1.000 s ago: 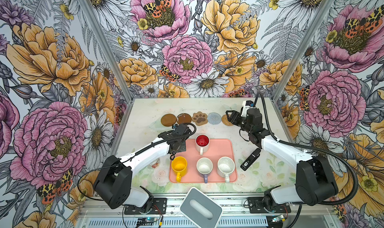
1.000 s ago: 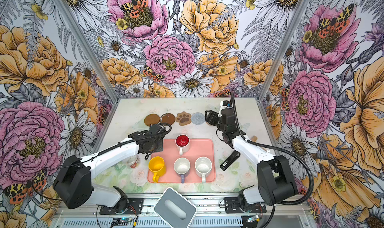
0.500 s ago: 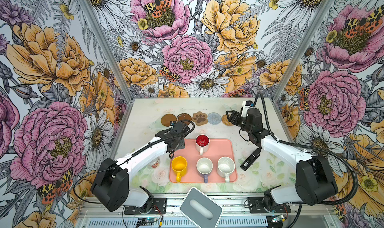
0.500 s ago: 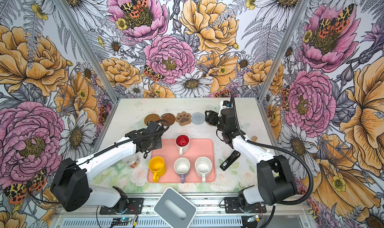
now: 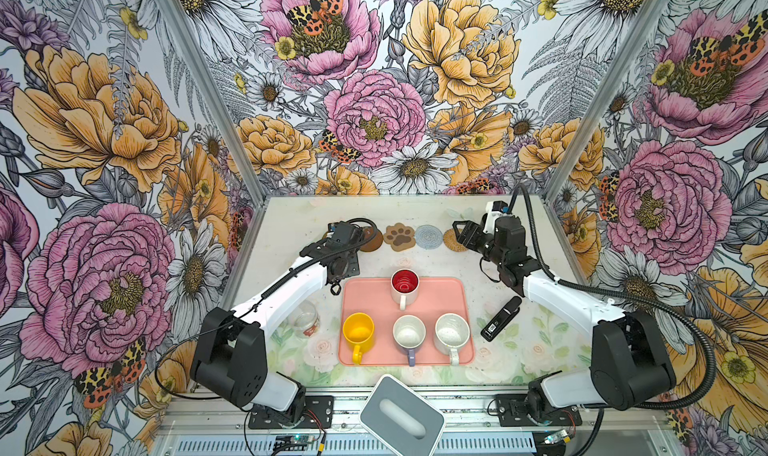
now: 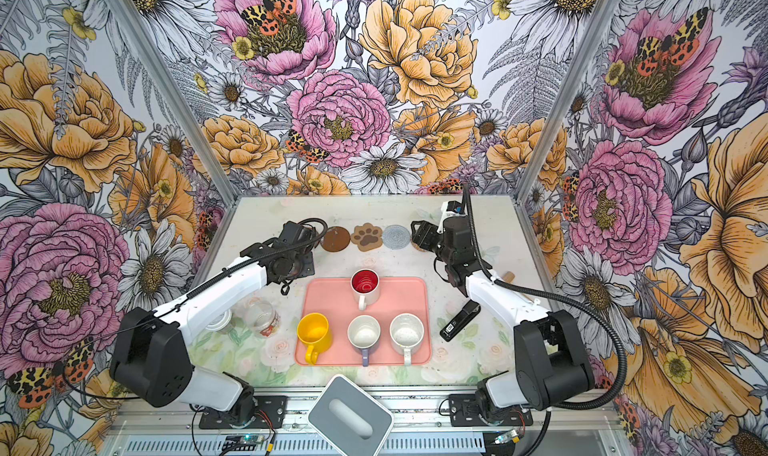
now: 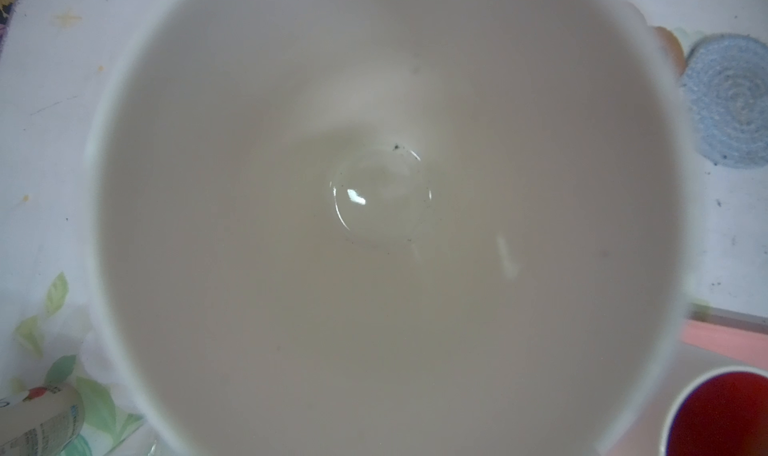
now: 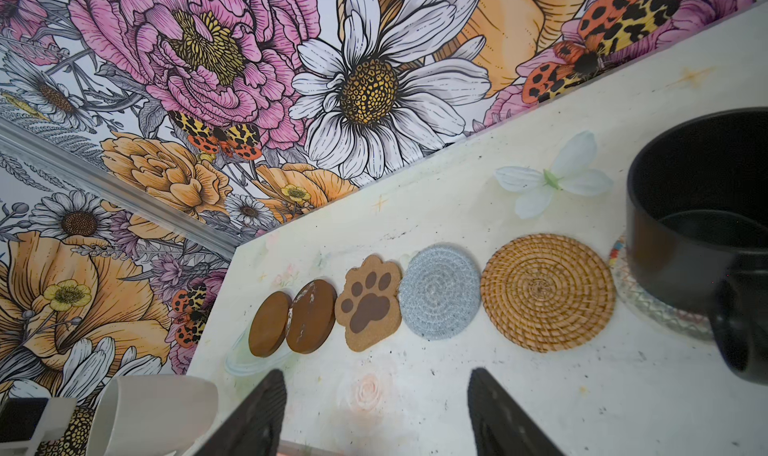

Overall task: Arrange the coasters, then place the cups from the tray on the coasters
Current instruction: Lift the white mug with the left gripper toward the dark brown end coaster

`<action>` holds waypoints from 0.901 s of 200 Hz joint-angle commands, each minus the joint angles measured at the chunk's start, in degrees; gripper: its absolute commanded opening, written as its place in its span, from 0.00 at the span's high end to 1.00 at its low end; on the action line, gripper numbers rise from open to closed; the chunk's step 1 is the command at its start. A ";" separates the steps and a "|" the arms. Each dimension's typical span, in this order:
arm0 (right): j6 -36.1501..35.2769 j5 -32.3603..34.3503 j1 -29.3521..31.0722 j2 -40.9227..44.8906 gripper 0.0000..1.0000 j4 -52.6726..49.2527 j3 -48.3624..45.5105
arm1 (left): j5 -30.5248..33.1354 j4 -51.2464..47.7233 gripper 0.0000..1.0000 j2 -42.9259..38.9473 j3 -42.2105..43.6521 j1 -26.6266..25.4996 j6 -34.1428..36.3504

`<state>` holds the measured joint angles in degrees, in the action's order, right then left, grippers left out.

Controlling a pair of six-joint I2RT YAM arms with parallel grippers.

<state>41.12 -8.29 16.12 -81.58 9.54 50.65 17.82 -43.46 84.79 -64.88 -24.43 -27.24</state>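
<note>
My left gripper (image 5: 343, 252) is shut on the cream-white cup (image 7: 374, 208), whose inside fills the left wrist view. It hangs over the back left of the table beside the brown coasters (image 8: 270, 329) (image 8: 311, 314). The row continues with paw-print (image 8: 370, 304), grey-blue (image 8: 440, 291) and rattan (image 8: 548, 291) coasters. A black cup (image 8: 698, 208) stands on the multicoloured woven coaster. My right gripper (image 8: 376, 391) is open and empty, near the rattan one. On the pink tray (image 5: 440, 300) stand the red-inside (image 5: 404, 285), yellow (image 5: 358, 331), lavender (image 5: 409, 333) and speckled (image 5: 452, 333) cups.
A clear jar (image 5: 305, 318) lies on its side left of the tray. A black stapler-like device (image 5: 500, 318) lies right of the tray. A grey-white box with an oval slot (image 5: 401, 416) sits at the front edge. A white flower (image 8: 552, 179) is printed on the table behind the coasters. Floral walls enclose three sides.
My left gripper has carried the cream-white cup from the tray's back left corner toward the back, up to the brown coasters. The right arm has stayed still.
</note>
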 commanded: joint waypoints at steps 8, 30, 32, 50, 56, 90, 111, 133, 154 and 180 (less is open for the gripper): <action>-0.47 -0.54 -0.37 -0.17 0.29 -0.09 -0.30 | -1.65 4.35 1.00 2.03 -4.78 2.60 4.94; -1.01 0.09 -0.50 0.36 0.29 -0.88 -0.32 | -2.76 4.44 1.00 4.70 -6.86 4.39 6.44; -1.02 0.11 -0.50 0.37 0.29 -0.98 -0.36 | -2.79 4.44 1.00 4.93 -7.06 4.50 6.60; -1.44 0.38 -0.66 0.63 0.29 -1.62 -0.34 | -3.22 4.71 1.00 7.15 -8.84 5.94 7.45; -1.56 0.55 -0.70 0.59 0.29 -1.79 -0.38 | -3.29 4.83 1.00 7.80 -9.33 6.36 7.56; -1.74 0.60 -0.84 -0.04 0.29 -1.89 -0.14 | -4.90 6.88 1.00 11.06 -12.33 8.49 7.77; -1.75 0.47 -0.88 -0.42 0.29 -2.11 0.11 | -5.06 6.81 1.00 13.31 -14.92 8.85 8.37; -1.86 0.43 -0.96 -0.50 0.29 -2.24 0.14 | -5.43 6.90 1.00 15.47 -16.92 9.21 8.07; -2.01 0.54 -1.01 -0.44 0.29 -2.47 0.10 | -6.73 6.90 1.00 17.85 -18.78 9.33 8.01; -2.07 0.71 -1.18 -0.28 0.29 -3.16 0.12 | -7.58 6.81 1.00 21.59 -20.57 9.42 7.98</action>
<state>40.01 -8.25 15.29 -81.58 7.03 50.61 11.68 -40.12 103.88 -82.32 -15.51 -19.94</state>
